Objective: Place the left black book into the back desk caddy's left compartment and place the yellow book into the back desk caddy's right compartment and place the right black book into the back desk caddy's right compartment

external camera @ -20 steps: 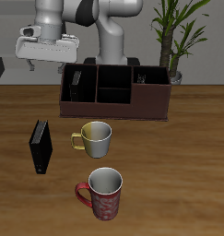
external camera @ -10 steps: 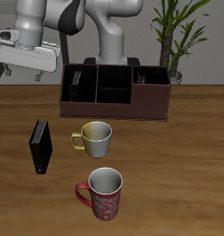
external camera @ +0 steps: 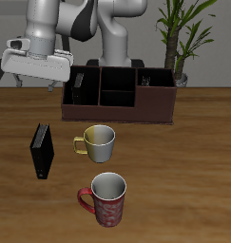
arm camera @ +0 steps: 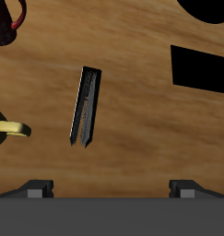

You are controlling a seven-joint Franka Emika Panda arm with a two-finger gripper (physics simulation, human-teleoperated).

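The right black book (external camera: 42, 152) stands on its edge on the wooden table, well in front of the back desk caddy (external camera: 117, 106); the wrist view shows it from above as a narrow black book (arm camera: 86, 106). Another black book (external camera: 79, 87) stands inside the caddy's left compartment. A pale yellowish thing that may be the yellow book (external camera: 144, 81) shows in the right compartment. My gripper (external camera: 33, 84) hangs open and empty beside the caddy, high above the table and farther back than the book on the table. Its fingertips (arm camera: 35, 187) stand wide apart.
A yellow-handled metal mug (external camera: 98, 142) stands just beside the black book on the table, and its handle (arm camera: 12, 127) shows in the wrist view. A red mug (external camera: 107, 197) sits nearer the front edge. A potted plant (external camera: 179, 38) stands behind the caddy.
My gripper has swung sideways away from above the caddy's end and then come down lower. The books and mugs have not moved.
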